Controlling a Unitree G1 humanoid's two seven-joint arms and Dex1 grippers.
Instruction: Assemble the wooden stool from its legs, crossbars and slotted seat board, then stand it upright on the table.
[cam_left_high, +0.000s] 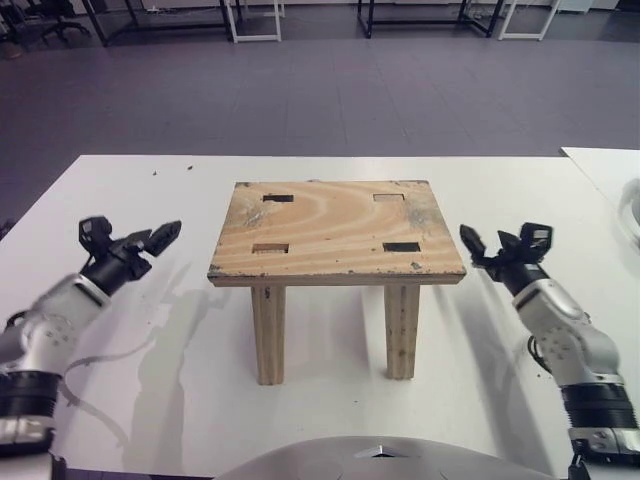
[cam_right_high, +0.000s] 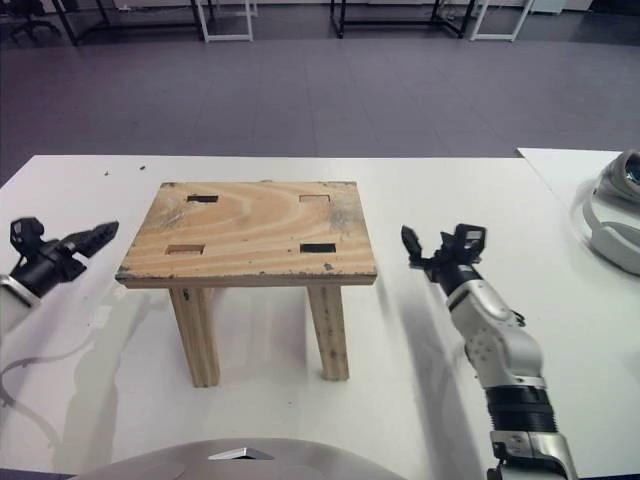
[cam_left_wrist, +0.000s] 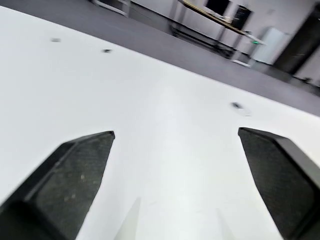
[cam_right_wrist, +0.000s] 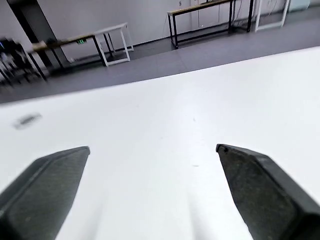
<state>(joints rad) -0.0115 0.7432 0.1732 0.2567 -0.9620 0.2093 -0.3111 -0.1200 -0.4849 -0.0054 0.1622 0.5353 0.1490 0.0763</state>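
Currently: left end effector (cam_left_high: 133, 240), fingers spread, empty, near the left edge of the desk (cam_left_high: 520, 185). Right end effector (cam_left_high: 502, 244), likewise spread, nearer the right edge. Both stand clear, apparently because the stool (cam_left_high: 335, 235) stands assembled and upright at mid-desk.

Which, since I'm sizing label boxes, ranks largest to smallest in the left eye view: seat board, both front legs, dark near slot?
1. seat board
2. left front leg and right front leg: alike, tied
3. dark near slot
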